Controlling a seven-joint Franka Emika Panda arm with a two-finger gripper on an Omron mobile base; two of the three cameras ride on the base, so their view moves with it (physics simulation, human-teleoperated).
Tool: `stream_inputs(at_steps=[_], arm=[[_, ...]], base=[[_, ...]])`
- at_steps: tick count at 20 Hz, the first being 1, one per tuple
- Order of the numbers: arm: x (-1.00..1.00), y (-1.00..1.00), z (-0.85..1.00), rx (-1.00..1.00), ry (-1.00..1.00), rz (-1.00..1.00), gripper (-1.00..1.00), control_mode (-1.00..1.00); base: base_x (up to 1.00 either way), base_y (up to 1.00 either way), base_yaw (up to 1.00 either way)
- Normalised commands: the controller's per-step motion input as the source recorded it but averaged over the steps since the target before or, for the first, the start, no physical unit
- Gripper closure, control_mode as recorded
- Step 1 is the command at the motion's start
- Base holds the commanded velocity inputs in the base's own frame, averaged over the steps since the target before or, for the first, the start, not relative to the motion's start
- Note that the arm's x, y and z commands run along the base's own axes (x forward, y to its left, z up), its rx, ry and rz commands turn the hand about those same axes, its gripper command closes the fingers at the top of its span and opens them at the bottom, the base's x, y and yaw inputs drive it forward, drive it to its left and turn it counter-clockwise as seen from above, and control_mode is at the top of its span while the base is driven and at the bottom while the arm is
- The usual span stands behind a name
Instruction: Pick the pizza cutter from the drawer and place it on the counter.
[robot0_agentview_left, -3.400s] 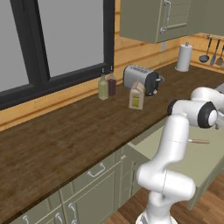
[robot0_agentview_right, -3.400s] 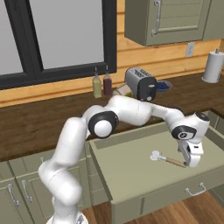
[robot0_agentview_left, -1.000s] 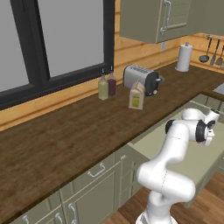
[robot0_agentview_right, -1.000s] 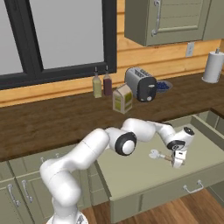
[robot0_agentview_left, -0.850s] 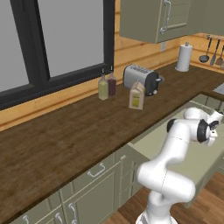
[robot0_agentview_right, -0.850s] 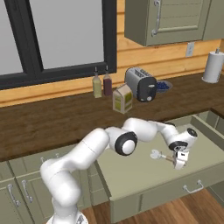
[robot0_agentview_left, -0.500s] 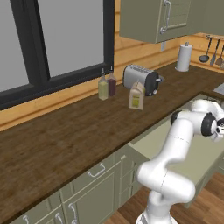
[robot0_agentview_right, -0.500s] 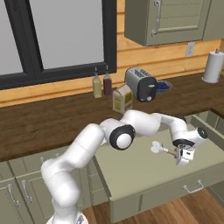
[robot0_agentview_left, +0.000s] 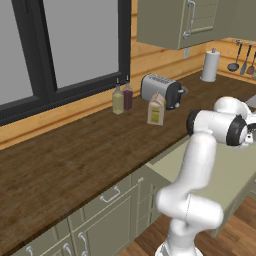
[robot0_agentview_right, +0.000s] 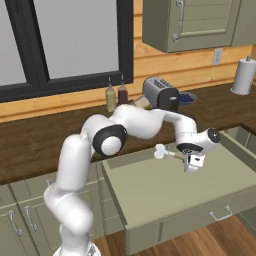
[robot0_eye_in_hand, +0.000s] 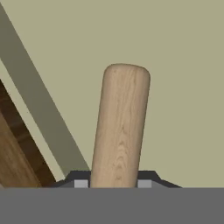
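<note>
Gripper (robot0_agentview_right: 191, 166) fingers are clamping the tan handle of the pizza cutter (robot0_agentview_right: 165, 152) above the pulled-out drawer (robot0_agentview_right: 175, 192); its silver wheel is sticking out sideways, off the drawer floor. On the hand camera the wooden handle (robot0_eye_in_hand: 120, 129) is rising between the dark tips over the pale olive interior. Behind, a toaster (robot0_agentview_right: 161, 93) and bottles (robot0_agentview_right: 115, 97) are standing on the counter (robot0_agentview_left: 75, 160).
</note>
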Motion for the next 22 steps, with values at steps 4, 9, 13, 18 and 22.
stream_inputs(at_steps=[4, 9, 13, 18, 22], arm=[[-0.09, 1.00, 1.00, -0.20, 0.00, 0.00, 1.00, -1.00], [0.00, 1.00, 0.70, -0.18, 0.00, 0.00, 1.00, -1.00], [0.00, 1.00, 0.03, -0.07, 0.03, 0.00, 1.00, -1.00], [0.00, 1.00, 0.05, 0.00, 0.16, -0.05, 1.00, -1.00], [0.28, 1.00, 0.36, -0.03, 0.33, -0.10, 1.00, -1.00]], base=[[0.00, 0.00, 0.00], [0.00, 0.00, 0.00], [0.00, 0.00, 0.00], [0.00, 0.00, 0.00], [0.00, 0.00, 0.00]])
